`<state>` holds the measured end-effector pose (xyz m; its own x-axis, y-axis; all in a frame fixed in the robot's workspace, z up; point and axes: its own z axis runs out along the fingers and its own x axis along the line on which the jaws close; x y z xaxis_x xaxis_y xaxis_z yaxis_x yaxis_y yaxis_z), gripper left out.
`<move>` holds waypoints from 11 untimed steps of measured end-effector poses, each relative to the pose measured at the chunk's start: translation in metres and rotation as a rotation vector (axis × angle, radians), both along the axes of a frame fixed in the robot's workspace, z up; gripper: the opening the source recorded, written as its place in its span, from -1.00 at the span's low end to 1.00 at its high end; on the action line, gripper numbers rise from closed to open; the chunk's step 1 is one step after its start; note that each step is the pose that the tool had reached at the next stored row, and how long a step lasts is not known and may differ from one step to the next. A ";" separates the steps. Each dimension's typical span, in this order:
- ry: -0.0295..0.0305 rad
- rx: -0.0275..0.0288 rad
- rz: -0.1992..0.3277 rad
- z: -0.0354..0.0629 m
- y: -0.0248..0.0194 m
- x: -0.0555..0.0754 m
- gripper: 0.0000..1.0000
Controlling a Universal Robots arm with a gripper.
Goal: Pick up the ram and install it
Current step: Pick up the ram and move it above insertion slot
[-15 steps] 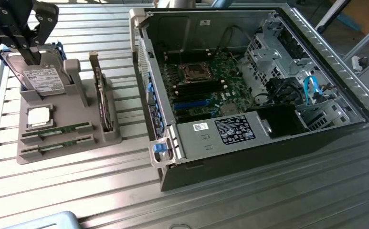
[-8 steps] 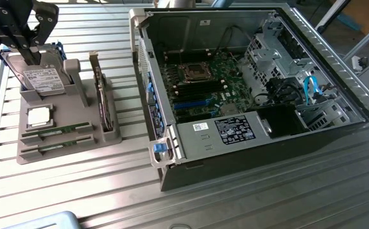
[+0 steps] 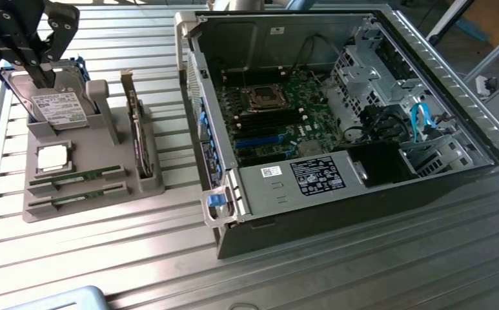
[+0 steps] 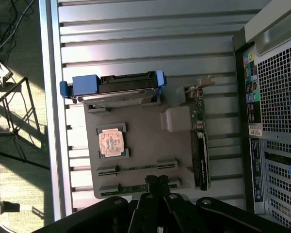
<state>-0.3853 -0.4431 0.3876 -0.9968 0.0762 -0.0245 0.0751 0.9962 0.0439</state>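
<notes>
Task barely begun, we judge: the ram (image 3: 77, 176) lies in its tray (image 3: 86, 210), nine o'clock of the case (image 3: 361, 206). Our gripper (image 3: 40, 77) hangs clenched, empty.

Green ram (image 3: 75, 176), grey tray (image 3: 94, 154), blue-framed drive (image 3: 60, 106), ribbed silver table (image 3: 318, 278), perhaps coppery chip (image 4: 110, 143)

table (image 3: 361, 258): ribbed metal | floor (image 4: 19, 184): greenish, sunlit patches | cables (image 4: 12, 26) lying on floor
</notes>
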 end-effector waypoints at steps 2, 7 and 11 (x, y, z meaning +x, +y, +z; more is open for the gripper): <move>0.0000 -0.0001 0.000 0.0000 0.0000 0.000 -0.79; 0.0001 -0.0038 0.000 0.0000 -0.0066 0.000 -0.79; -0.0001 -0.0071 0.000 -0.0002 -0.0119 0.000 -0.79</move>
